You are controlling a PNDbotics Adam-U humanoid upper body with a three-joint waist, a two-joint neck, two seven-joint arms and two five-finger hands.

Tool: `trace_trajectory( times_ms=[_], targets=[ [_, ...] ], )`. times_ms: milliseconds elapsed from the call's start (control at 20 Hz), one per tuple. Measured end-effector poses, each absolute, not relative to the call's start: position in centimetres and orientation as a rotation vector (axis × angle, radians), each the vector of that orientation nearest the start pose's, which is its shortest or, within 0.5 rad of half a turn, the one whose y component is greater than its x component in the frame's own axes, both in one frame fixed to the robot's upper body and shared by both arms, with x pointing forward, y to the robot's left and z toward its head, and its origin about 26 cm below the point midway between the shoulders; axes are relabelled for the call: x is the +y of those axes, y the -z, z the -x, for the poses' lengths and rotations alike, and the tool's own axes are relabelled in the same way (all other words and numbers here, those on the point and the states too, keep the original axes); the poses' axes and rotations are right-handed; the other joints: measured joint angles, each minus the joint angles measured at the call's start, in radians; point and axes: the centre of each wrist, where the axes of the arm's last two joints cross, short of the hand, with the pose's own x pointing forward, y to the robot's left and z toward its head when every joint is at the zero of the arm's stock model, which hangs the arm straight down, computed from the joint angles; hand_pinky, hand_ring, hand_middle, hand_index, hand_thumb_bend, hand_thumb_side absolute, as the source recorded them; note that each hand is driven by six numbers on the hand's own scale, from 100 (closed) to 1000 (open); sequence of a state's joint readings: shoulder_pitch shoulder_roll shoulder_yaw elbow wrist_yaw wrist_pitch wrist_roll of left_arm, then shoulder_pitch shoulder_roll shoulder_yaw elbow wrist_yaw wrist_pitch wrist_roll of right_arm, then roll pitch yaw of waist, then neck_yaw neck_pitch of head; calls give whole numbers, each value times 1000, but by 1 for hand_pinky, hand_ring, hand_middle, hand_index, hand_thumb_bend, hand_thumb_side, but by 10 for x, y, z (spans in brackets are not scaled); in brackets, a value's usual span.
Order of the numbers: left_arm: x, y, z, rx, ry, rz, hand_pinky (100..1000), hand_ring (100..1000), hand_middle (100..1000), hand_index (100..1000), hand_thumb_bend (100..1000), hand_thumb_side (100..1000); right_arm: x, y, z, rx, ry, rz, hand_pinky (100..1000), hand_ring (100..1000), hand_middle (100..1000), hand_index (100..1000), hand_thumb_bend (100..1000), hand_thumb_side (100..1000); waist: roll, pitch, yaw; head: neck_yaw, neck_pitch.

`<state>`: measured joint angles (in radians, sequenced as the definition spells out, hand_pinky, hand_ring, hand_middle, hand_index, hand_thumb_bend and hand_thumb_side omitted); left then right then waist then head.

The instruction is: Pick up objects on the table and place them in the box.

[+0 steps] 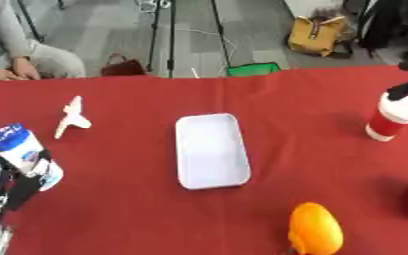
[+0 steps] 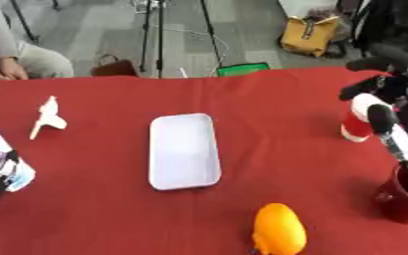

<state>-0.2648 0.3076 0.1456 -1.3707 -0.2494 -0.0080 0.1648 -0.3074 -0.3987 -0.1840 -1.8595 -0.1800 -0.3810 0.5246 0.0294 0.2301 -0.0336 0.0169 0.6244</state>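
Two hands are each near something. Curled fingers of the left hand (image 1: 16, 187) hold a white plastic bottle with a blue cap (image 1: 20, 152), which stands nearly upright, cap leaning slightly away from the robot. The right hand (image 2: 390, 107) is open above a red-and-white cylindrical container (image 2: 361, 119), also upright, long axis vertical.

Between the two hands lies the shallow white rectangular box (image 2: 184, 149), empty, its long axis running away from the robot on the red tablecloth (image 2: 268, 99).

Likely risks: the right hand sweeping inward could knock the dark red cup (image 2: 403, 199) just below it. The box's low wall may let a tall container topple out if released upright. Beyond the left hand lies a small white winged toy (image 1: 72, 117); an orange rounded object (image 2: 279, 229) sits nearer the robot.
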Motion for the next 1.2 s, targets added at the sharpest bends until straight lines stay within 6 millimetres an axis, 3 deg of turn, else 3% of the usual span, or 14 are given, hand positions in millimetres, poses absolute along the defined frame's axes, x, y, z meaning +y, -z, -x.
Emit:
trace_trajectory(
  times_ms=[300, 600, 900, 1050, 1200],
  targets=[
    [329, -63, -344, -1731, 225, -554, 594, 600, 554, 559, 100, 430, -328, -197, -315, -2417, -869, -17, 755, 656, 823, 980, 187, 443, -1, 0, -4, 0, 0],
    [293, -121, -340, -1932, 400, -445, 593, 599, 555, 563, 100, 412, -327, -196, -315, -2417, -865, -26, 756, 656, 824, 981, 187, 444, 2, 0, -10, 1, 0],
    [254, -166, -338, -2071, 581, -277, 590, 599, 556, 567, 100, 413, -327, -196, -315, -2414, -867, -32, 756, 656, 823, 981, 189, 442, 7, -3, -16, 2, 0],
    [232, -176, -341, -2091, 713, -189, 593, 604, 559, 569, 100, 421, -326, -196, -316, -2410, -873, -40, 756, 655, 823, 981, 189, 442, 13, -7, -23, 2, 0],
    [214, -175, -348, -2068, 832, -117, 594, 606, 561, 571, 100, 427, -325, -197, -316, -2410, -877, -46, 756, 655, 823, 981, 190, 441, 15, -7, -35, 2, 0]
  ],
)
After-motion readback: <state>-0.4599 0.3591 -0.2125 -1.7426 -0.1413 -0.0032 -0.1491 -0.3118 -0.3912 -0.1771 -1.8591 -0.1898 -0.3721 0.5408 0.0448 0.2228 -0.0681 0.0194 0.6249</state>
